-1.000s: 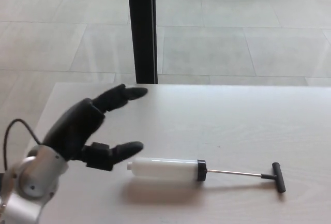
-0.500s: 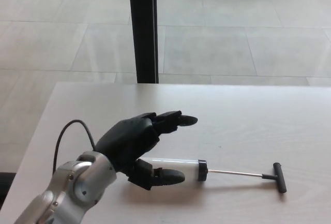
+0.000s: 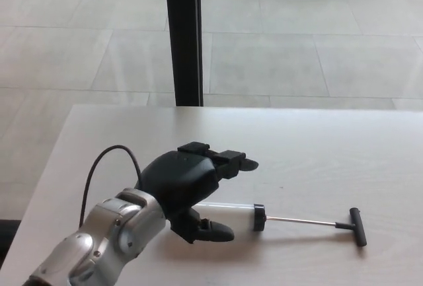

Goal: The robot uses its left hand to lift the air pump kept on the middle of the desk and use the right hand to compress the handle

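Left hand (image 3: 188,190) over pump barrel, fingers apart, thumb low on near side; not yet clamped. Air pump (image 3: 277,218) flat on tabletop (image 3: 330,154), handle (image 3: 357,226) extended right. Advice: centre on barrel, close firmly before lifting, keep rod clear. Right hand not in view.

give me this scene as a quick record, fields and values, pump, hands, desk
air pump: lying flat on the desk, clear barrel to the left, rod drawn out to the right
handle: black T-bar at the rod's right end, untouched
left hand: over the barrel, fingers above it and thumb below, not closed on it
right hand: not in view
desk: pale wood
pump lifted: no
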You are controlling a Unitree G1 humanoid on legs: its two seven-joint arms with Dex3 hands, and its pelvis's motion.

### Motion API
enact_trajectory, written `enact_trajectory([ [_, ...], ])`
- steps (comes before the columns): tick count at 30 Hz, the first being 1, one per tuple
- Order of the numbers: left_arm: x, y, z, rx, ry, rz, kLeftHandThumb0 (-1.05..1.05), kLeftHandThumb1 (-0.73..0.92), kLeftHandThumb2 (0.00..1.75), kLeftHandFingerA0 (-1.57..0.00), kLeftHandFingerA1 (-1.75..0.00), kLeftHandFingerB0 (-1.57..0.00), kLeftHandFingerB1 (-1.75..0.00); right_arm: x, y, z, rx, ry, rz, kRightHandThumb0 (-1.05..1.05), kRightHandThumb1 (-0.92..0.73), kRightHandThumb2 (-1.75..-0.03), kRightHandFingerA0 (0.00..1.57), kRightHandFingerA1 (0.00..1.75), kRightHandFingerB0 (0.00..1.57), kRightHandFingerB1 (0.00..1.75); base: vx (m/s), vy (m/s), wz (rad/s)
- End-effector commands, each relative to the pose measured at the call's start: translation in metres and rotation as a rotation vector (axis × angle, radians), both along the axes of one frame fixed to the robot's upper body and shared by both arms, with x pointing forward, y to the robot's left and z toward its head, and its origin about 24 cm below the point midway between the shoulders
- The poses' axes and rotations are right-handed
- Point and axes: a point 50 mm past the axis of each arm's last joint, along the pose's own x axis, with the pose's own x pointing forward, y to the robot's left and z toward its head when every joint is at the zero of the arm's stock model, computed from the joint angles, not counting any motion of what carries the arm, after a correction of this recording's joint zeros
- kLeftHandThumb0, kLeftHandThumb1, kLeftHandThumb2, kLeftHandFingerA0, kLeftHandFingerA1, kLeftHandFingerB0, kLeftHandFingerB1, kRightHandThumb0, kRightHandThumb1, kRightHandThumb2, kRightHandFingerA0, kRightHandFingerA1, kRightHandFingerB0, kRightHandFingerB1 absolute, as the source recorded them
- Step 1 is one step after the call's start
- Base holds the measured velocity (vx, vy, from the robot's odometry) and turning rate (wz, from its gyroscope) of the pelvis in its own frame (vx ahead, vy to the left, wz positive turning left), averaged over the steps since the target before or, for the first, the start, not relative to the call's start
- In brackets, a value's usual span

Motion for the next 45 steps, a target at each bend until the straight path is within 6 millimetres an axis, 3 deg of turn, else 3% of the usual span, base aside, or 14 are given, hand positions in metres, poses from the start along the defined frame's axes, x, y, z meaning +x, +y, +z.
enact_trajectory([
  [1, 0.015, 0.001, -0.003, 0.088, -0.098, 0.131, -0.79, 0.63, 0.59, -0.07, -0.58, -0.25, -0.42, 0.002, -0.009, 0.009, -0.041, -0.011, -0.004, -0.64, -0.71, -0.63, 0.2, 0.35, 0.2, 0.27, 0.0, 0.0, 0.0],
  [2, 0.015, -0.001, -0.003, 0.074, -0.088, 0.142, -0.78, 0.62, 0.59, -0.07, -0.57, -0.24, -0.43, 0.002, -0.009, 0.009, -0.042, -0.015, 0.0, -0.65, -0.7, -0.61, 0.18, 0.35, 0.2, 0.28, 0.0, 0.0, 0.0],
  [3, 0.016, -0.004, -0.003, 0.04, -0.066, 0.16, -0.77, 0.46, 0.89, -0.05, -0.54, -0.19, -0.51, 0.003, -0.009, 0.01, -0.045, -0.018, 0.002, -0.64, -0.7, -0.61, 0.18, 0.35, 0.2, 0.28, 0.0, 0.0, 0.0],
  [6, 0.015, -0.011, -0.007, -0.13, -0.03, 0.234, -0.77, 0.45, 0.88, -0.07, -0.57, -0.2, -0.52, 0.005, -0.009, 0.012, -0.043, -0.023, 0.01, -0.64, -0.7, -0.61, 0.17, 0.35, 0.19, 0.27, 0.0, 0.0, 0.0],
  [8, 0.014, -0.014, -0.01, -0.181, -0.027, 0.246, -0.75, 0.58, 0.58, -0.11, -0.59, -0.27, -0.42, 0.005, -0.009, 0.011, -0.043, -0.018, 0.008, -0.63, -0.72, -0.64, 0.18, 0.35, 0.19, 0.28, 0.0, 0.0, 0.0],
  [9, 0.014, -0.015, -0.011, -0.19, 0.002, 0.257, -0.76, 0.46, 0.88, -0.05, -0.57, -0.17, -0.51, 0.006, -0.008, 0.01, -0.041, -0.026, 0.004, -0.62, -0.69, -0.61, 0.18, 0.35, 0.2, 0.28, 0.0, 0.0, 0.0],
  [25, 0.002, -0.019, -0.035, -0.15, 0.066, 0.283, -0.77, 0.47, 0.9, -0.05, -0.55, -0.14, -0.48, 0.014, -0.005, 0.008, -0.045, -0.046, 0.011, -0.64, -0.68, -0.6, 0.15, 0.34, 0.22, 0.28, 0.0, 0.0, 0.0],
  [28, 0.001, -0.016, -0.034, -0.122, 0.065, 0.301, -0.76, 0.45, 0.89, -0.05, -0.54, -0.15, -0.48, 0.016, -0.006, 0.01, -0.039, -0.059, 0.006, -0.64, -0.68, -0.61, 0.19, 0.35, 0.21, 0.28, 0.0, 0.0, 0.0],
  [29, 0.001, -0.014, -0.035, -0.105, 0.063, 0.309, -0.75, 0.6, 0.58, -0.08, -0.55, -0.23, -0.37, 0.016, -0.006, 0.009, -0.039, -0.059, 0.009, -0.61, -0.68, -0.61, 0.19, 0.35, 0.2, 0.28, 0.0, 0.0, 0.0],
  [31, 0.002, -0.014, -0.036, -0.09, 0.078, 0.332, -0.71, 0.42, 0.85, -0.08, -0.56, -0.17, -0.48, 0.017, -0.006, 0.01, -0.052, -0.047, 0.013, -0.6, -0.68, -0.61, 0.21, 0.35, 0.21, 0.28, 0.0, 0.0, 0.0],
  [36, 0.002, -0.015, -0.039, -0.068, 0.101, 0.376, -0.63, 0.4, 0.8, -0.16, -0.59, -0.21, -0.47, 0.021, -0.005, 0.01, -0.05, -0.064, 0.015, -0.58, -0.66, -0.6, 0.22, 0.37, 0.21, 0.28, 0.0, 0.0, 0.0],
  [38, 0.001, -0.016, -0.04, -0.04, 0.099, 0.399, -0.57, 0.52, 0.56, -0.2, -0.61, -0.31, -0.35, 0.021, -0.004, 0.009, -0.061, -0.051, 0.021, -0.57, -0.67, -0.62, 0.25, 0.38, 0.21, 0.28, 0.0, 0.0, 0.0],
  [39, 0.001, -0.017, -0.042, -0.015, 0.089, 0.416, -0.54, 0.5, 0.55, -0.23, -0.65, -0.33, -0.36, 0.021, -0.004, 0.009, -0.065, -0.045, 0.021, -0.61, -0.53, -0.82, 0.22, 0.47, 0.16, 0.4, 0.0, 0.0, 0.0],
  [45, 0.005, -0.02, -0.045, 0.033, 0.099, 0.46, -0.51, 0.51, 0.54, -0.2, -0.87, -0.31, -0.35, 0.021, -0.002, 0.009, -0.086, -0.052, 0.017, -0.46, -0.68, -0.61, 0.31, 0.42, 0.23, 0.29, 0.0, 0.0, 0.0],
])
